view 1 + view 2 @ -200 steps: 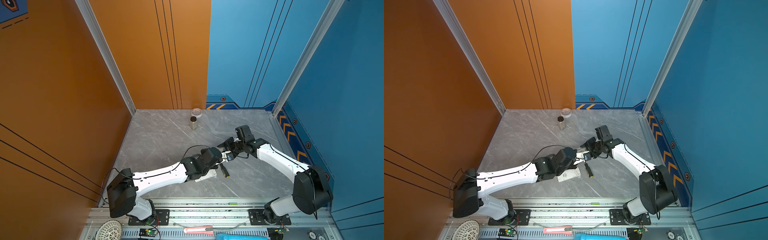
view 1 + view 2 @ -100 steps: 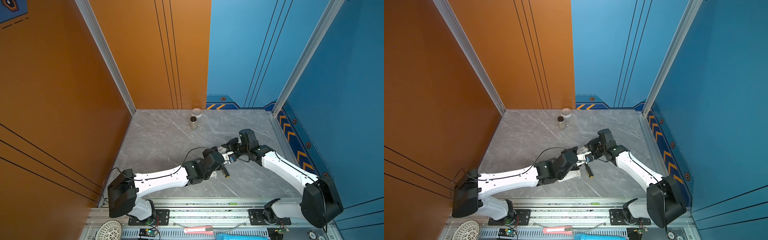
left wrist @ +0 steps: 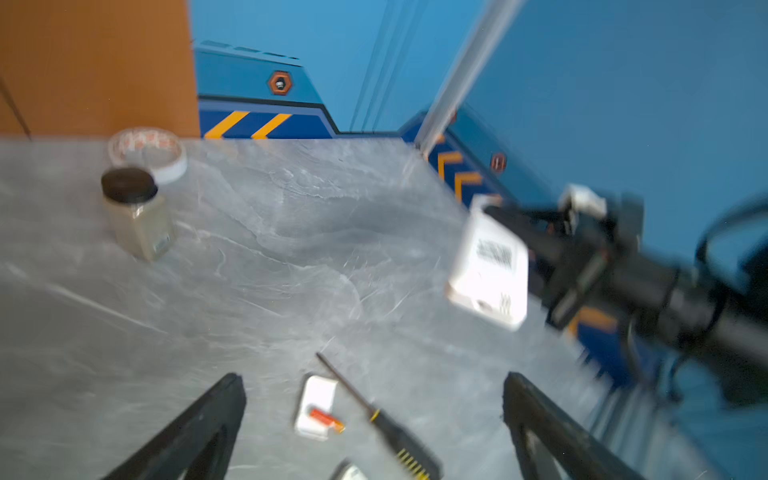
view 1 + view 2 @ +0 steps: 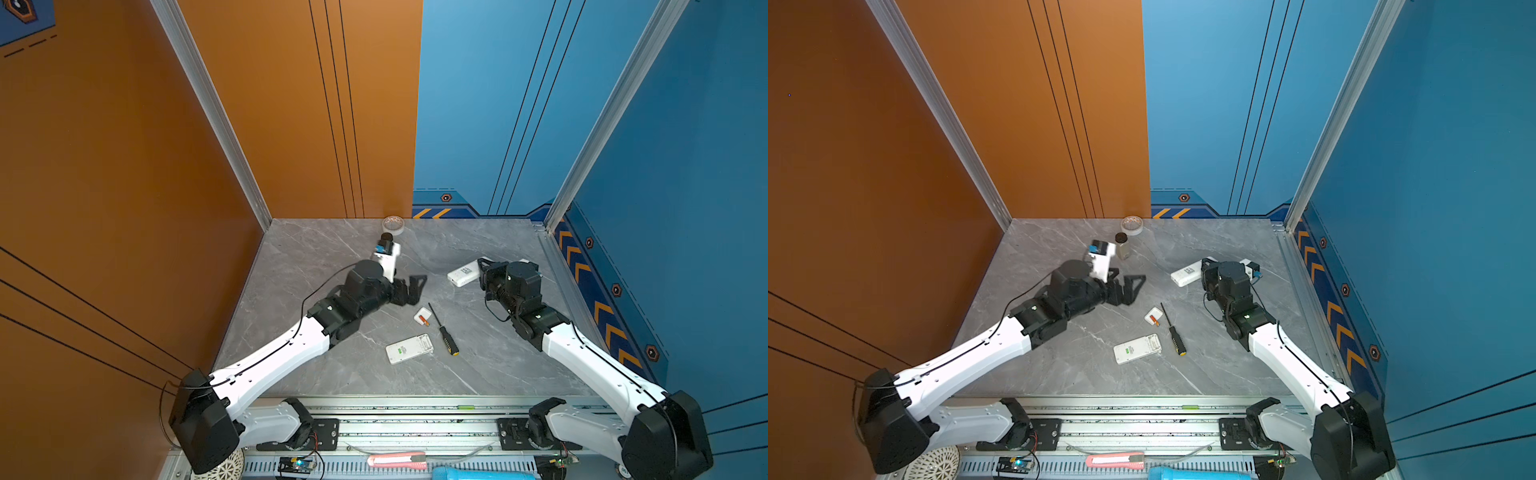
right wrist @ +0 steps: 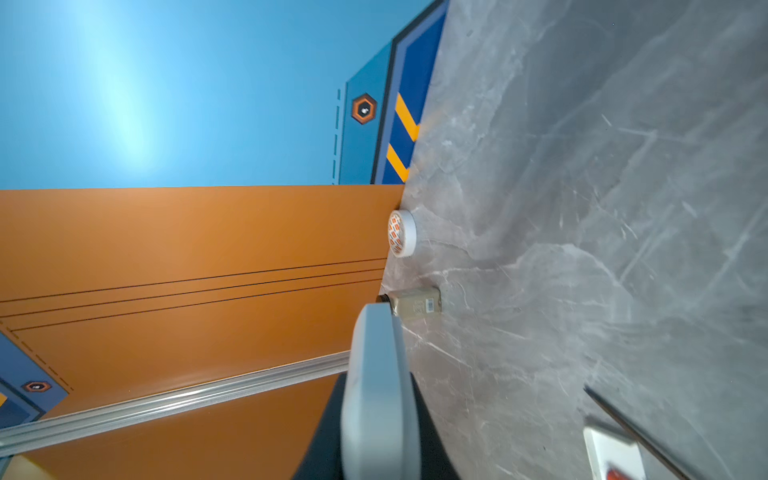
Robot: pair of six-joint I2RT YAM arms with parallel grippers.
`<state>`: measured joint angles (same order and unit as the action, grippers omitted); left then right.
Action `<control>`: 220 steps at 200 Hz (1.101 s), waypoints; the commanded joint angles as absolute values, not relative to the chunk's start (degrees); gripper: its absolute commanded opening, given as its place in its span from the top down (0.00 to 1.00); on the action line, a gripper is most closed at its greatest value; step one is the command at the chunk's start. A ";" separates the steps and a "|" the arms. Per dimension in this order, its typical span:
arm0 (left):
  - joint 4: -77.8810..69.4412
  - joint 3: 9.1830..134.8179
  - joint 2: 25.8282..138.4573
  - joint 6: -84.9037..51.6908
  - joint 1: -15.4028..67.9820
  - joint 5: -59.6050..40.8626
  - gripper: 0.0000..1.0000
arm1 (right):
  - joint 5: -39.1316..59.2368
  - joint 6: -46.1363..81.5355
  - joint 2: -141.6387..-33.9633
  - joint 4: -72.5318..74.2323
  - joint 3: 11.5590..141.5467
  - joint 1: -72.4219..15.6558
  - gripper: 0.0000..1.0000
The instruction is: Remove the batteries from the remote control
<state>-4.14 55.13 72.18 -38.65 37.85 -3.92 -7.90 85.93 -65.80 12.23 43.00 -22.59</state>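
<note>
The orange-red battery (image 4: 423, 319) lies on a small white plate (image 4: 420, 312) near the middle of the grey worktop (image 4: 316, 249), and neither arm touches it. The thin shaft of a screwdriver (image 4: 445, 334) with a black-and-yellow handle runs just beside that plate, on the side toward the right arm. Its handle points to the front edge. Just beside the handle, nearer the front, a second white slab (image 4: 409, 349) with a green mark lies flat.

The left pincer (image 4: 409, 286) hangs behind and to the left of the battery, jaws wide apart and holding nothing. In the blurred left wrist view, the battery and screwdriver show ahead of its two black fingers (image 3: 208, 419).

The right pincer (image 4: 482, 272) is clamped on one end of a labelled white slab (image 4: 463, 273). The slab appears lifted off the worktop, well apart from the battery.

At the back wall sits a tape roll (image 4: 1132, 225). Just in front of it stands a jar (image 4: 1122, 248) with a black lid, partly hidden in a top view by the left arm's wrist camera.
</note>
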 commanded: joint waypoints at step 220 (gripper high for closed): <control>-57.04 51.70 97.47 -95.28 45.13 -2.81 0.72 | -26.37 90.81 -69.77 26.26 38.62 -34.36 1.00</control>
